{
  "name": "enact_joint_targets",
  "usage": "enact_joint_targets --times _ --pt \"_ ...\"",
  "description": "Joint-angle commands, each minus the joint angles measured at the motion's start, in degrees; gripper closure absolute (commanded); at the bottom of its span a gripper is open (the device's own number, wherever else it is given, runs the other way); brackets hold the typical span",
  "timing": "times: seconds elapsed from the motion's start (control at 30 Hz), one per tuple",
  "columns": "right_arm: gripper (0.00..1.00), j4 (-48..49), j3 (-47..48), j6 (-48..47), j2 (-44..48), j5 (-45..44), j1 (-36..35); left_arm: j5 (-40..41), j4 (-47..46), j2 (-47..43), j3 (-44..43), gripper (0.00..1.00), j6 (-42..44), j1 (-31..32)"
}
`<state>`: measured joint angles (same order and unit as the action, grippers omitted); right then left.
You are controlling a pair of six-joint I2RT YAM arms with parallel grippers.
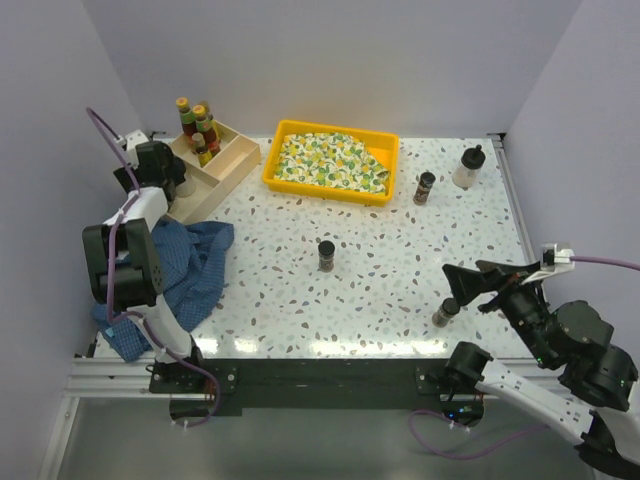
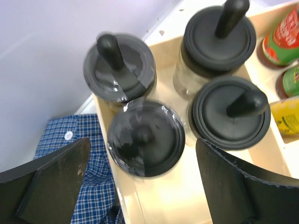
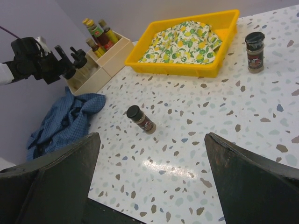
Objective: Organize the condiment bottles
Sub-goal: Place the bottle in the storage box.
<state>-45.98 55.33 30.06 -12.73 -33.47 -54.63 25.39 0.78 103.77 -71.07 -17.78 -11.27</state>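
Packed at 10 o'clock in the pale wooden box (image 2: 163, 200): four squat clear bottles (image 2: 145, 137), glossy black knobbed caps. Left fingers (image 2: 56, 182) splayed wide above, gripping nothing; right fingers (image 3: 252, 177) wide, empty, at 3 o'clock.

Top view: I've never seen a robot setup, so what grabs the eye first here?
The bright yellow tray with a patterned cloth stands out at the table's far side. Next, a crumpled blue cloth by the left arm, and a wooden box at far left crowded with bottles, while small jars stand scattered on the speckled table.
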Motion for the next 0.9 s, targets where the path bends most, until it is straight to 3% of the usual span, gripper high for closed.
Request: enact_joint_targets --times 0.0,0.27,0.37,0.57,0.7,0.8,0.87 --pt "0.01 0.6 1.0 1.1 -0.7 0.3 0.0 2.6 -2.1 -1.2 -3.6 0.0 0.6 -0.7" --pt "0.01 2.3 -1.4 1.6 -4.0 1.3 0.0 -6.7 5.0 -11.8 -2.2 0.0 -4.8 -0.7" --pt "0.01 3.0 -1.4 0.8 -7.6 0.1 0.0 -17.4 9.0 -17.1 -1.0 0.0 -5.2 -0.7" --pt "0.01 3.0 1.7 -0.4 -19.4 -4.1 0.0 -34.8 6.2 -29.5 7.5 0.0 -6.8 -0.6" --pt "0.01 10.7 -1.2 -0.3 -24.4 0.2 0.0 -49.9 4.7 -32.1 9.1 0.0 -6.4 -0.2" --pt "0.01 14.0 -2.5 0.6 -29.7 1.3 -0.1 -57.5 4.1 -32.1 9.4 0.0 -4.7 3.4" --pt "0.01 14.9 -1.0 -0.7 -35.0 0.6 -0.1 -56.2 6.2 -31.8 8.1 0.0 0.9 10.6"
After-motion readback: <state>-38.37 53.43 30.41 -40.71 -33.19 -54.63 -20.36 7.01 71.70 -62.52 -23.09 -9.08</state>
